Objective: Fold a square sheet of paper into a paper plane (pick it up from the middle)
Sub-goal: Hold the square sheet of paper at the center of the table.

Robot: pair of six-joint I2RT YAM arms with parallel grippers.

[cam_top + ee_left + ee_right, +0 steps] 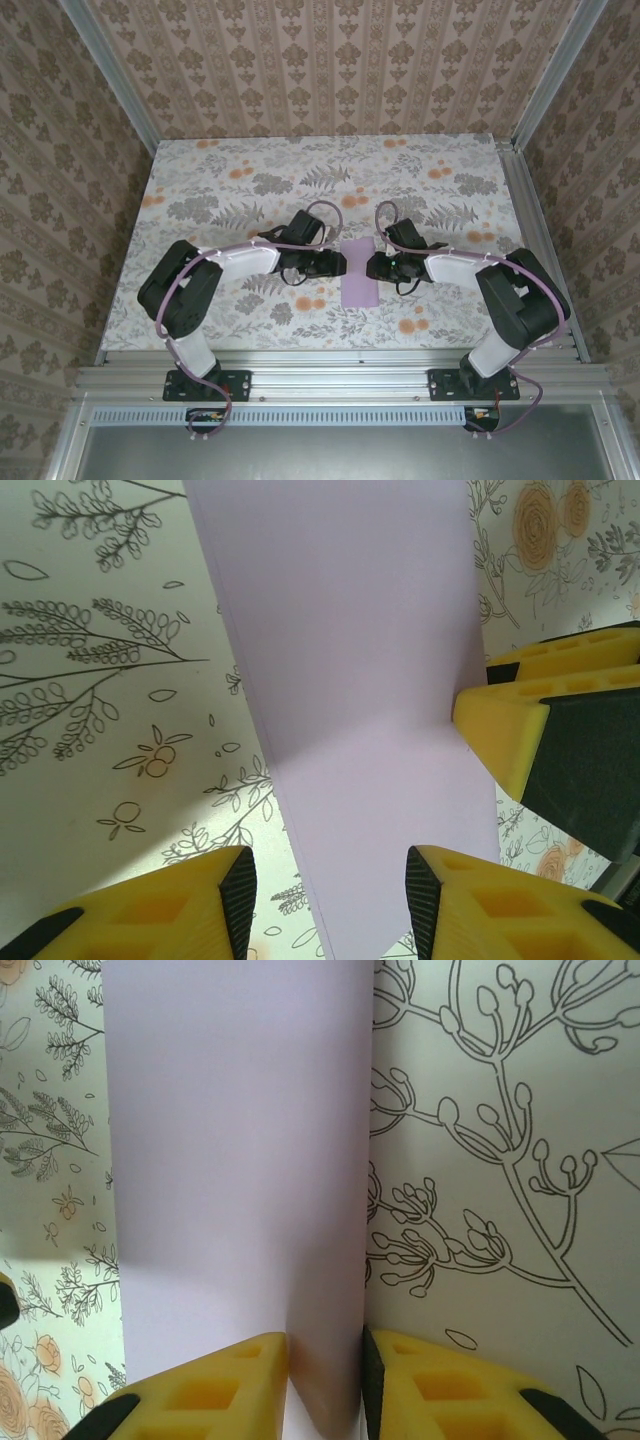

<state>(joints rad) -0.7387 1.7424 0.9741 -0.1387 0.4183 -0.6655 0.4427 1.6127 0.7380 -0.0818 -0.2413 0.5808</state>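
Observation:
The square sheet of paper [358, 287] is lavender and lies folded into a narrow strip on the floral cloth between the two grippers. My left gripper [337, 263] is at its left edge. In the left wrist view this gripper [330, 868] is open, straddling the sheet [360, 680] near a slanted end. A yellow finger of the right gripper [500, 730] touches the sheet's edge. My right gripper [373, 267] is at the strip's right side. In the right wrist view it [325, 1350] is part open around a raised fold of the sheet [220, 1160]. A paper plane is out of view.
The floral tablecloth [250, 190] covers the whole table, with free room on the far half. Patterned walls close in the left, back and right sides. An aluminium rail [340, 382] carrying both arm bases runs along the near edge.

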